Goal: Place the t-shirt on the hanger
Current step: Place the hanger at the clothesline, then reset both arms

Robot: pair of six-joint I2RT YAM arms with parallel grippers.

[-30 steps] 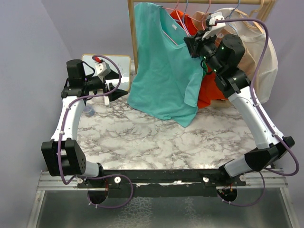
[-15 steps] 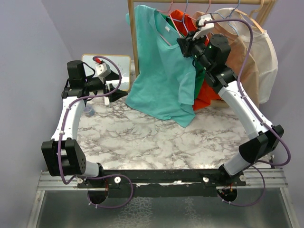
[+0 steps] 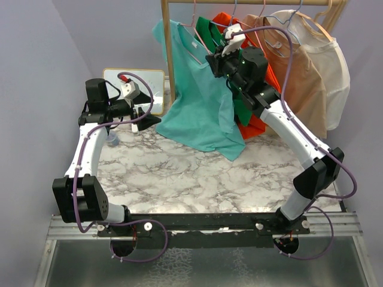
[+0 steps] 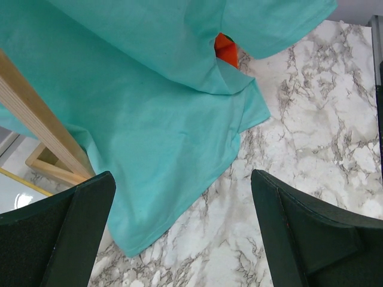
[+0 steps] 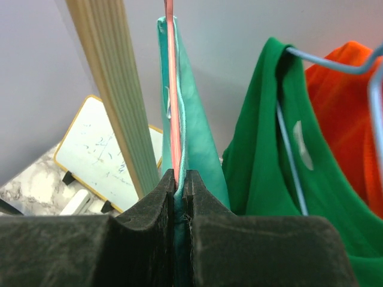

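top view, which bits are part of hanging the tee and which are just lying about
In the job:
t-shirt
hanger
right pincer, shut on the hanger wire and the teal cloth

Just about:
green shirt
orange shirt
tan shirt
cream shirt
whiteboard

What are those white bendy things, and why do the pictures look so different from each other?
Those are two robot arms bolted to a marble table. The wide picture looks down from above. The other two come from small cameras on each wrist, so you see dark fingers up close. The right gripper is squeezed shut on a pink hanger and the teal t-shirt it carries, beside a wooden rack where other shirts hang. The t-shirt hangs down to the table. The left gripper is open and holds nothing.
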